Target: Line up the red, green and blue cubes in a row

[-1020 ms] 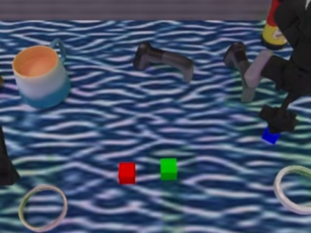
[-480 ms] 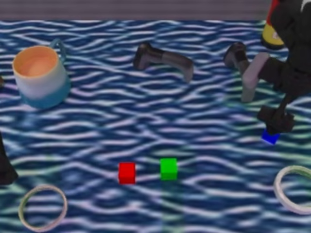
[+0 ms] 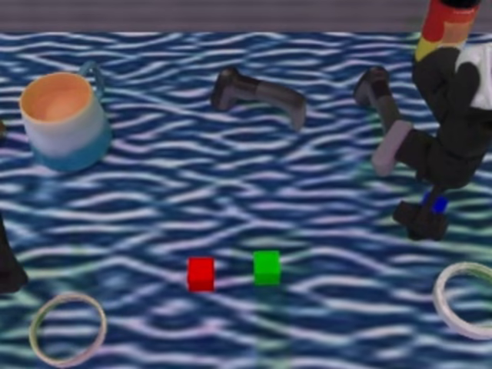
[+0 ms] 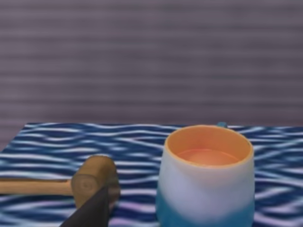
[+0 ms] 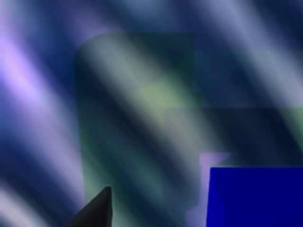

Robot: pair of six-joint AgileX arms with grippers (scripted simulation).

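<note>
The left arm sits parked at the far left edge of the top view; its jaws are out of sight, so I cannot tell how they stand. Near it stands a mug (image 3: 65, 119), with a wooden mallet (image 4: 92, 182) just beside it in the left wrist view.

Toward the near middle of the surface (image 3: 231, 192), the red cube (image 3: 201, 274) and green cube (image 3: 267, 267) lie close together, apart, already roughly in a row.

At the right, the right gripper (image 3: 427, 213) hangs over the blue cube (image 3: 439, 204), which shows only as a small patch between dark parts of the arm. Whether the jaws are apart or clamped on it, I cannot tell.

The 3 cubes look rigid, light and smooth. Taking each across 2 opposite flat faces, squarely, should prevent twisting.
</note>
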